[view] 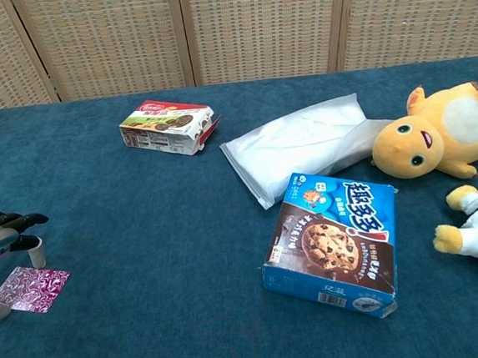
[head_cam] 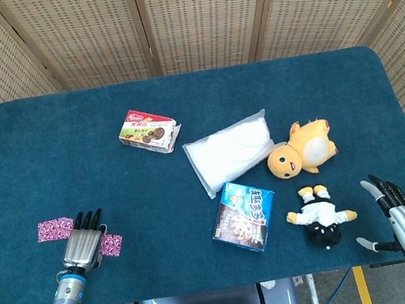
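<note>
Two hands idle: left hand (head_cam: 84, 244) poised, fingers spread, over purple foil packet (view: 28, 290) at seven o'clock, unlifted; right hand (head_cam: 401, 219) spread, holding nothing, five o'clock.

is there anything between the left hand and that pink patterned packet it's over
Nothing visible. The left hand is directly above the pink patterned packet, its fingers spread and two of them meeting the packet's edges in the chest view.

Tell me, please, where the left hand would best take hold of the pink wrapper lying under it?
Probably by the free end of the pink wrapper that sticks out beside the left hand, coming from above. It lies flat and thin on the table, so a pinch at that exposed edge seems likelier to lift it than a grasp around the middle.
</note>
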{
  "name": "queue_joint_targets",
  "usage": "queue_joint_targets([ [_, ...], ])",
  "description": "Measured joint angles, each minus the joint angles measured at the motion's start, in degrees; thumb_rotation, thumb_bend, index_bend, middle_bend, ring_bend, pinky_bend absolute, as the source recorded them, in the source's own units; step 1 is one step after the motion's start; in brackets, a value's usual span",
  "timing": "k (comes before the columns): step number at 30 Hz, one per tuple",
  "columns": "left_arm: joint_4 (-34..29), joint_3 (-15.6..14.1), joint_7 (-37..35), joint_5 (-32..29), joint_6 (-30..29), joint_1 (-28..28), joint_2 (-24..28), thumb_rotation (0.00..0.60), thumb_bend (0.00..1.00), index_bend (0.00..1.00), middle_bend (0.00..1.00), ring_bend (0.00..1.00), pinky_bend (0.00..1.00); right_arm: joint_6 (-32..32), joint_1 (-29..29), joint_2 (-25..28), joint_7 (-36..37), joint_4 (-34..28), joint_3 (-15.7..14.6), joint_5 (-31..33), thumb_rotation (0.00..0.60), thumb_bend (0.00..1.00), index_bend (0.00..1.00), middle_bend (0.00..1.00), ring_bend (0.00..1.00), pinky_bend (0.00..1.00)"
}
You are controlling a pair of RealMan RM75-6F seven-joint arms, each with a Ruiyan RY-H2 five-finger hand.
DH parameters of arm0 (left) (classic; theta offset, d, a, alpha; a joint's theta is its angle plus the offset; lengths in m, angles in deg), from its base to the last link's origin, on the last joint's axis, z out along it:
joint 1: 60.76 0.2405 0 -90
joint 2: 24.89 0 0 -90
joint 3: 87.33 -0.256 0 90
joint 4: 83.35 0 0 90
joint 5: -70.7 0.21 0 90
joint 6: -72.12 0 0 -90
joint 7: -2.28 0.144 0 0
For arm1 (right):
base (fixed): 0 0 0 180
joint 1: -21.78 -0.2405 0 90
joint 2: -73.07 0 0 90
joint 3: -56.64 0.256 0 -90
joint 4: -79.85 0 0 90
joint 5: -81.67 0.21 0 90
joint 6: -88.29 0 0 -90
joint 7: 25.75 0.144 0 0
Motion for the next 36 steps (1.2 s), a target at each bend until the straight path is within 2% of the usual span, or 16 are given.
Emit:
queue_joint_targets([
  [24,0.54,0.20,0.72,-0.60,0.09,-0.12,-0.51,0.600,0.29,0.53,0.00,0.00,0.00,0.09,-0.04,-0.02,-0.08,-0.06,-0.08,-0.10,0.600,0.10,0.04,0.00,0.00,0.00],
  [36,1.18,0.20,0.57,-0.55,0.18,0.02,-1.17,0.600,0.39,0.53,0.00,0.00,0.00,-0.05,0.01,0.07,0.13,-0.10,-0.09,-0.15,0.600,0.11,0.04,0.00,0.00,0.00],
])
